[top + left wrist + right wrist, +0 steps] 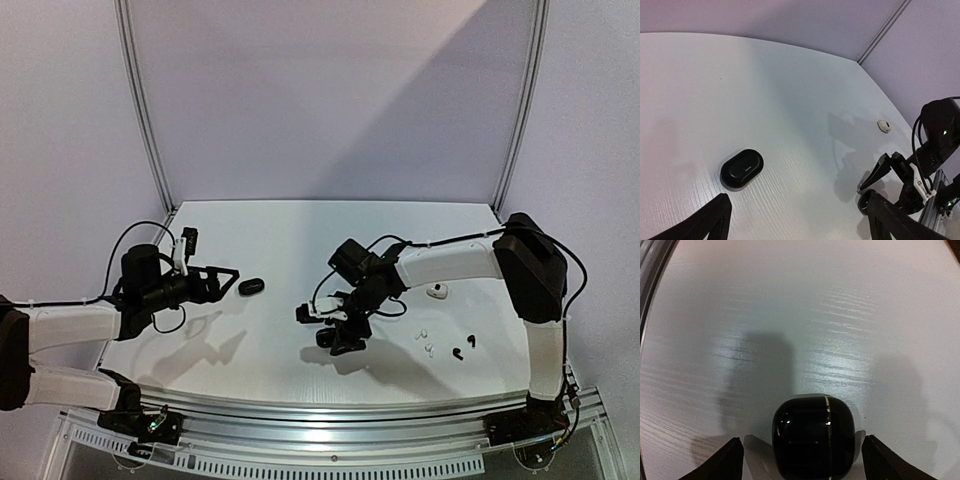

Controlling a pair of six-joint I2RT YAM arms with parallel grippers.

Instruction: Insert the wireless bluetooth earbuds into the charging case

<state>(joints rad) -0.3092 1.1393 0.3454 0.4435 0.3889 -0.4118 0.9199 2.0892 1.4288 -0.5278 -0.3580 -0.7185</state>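
A glossy black charging case (813, 437) with a thin gold seam sits closed on the table between my right gripper's fingers (727, 462), which stand open and apart from it. From above, the right gripper (331, 328) hangs over this case (326, 339). Two white earbuds (424, 342) and two black earbuds (464, 347) lie loose to its right. My left gripper (228, 282) is open and empty, just left of a matte black oval case (251, 286). That oval case (741, 169) lies closed ahead of the left fingers (705, 220).
A small white case (436, 291) rests to the right of the right wrist and also shows far off as the white case (884, 125). The table's front rail (330, 420) runs along the near edge. Cables loop beside both wrists.
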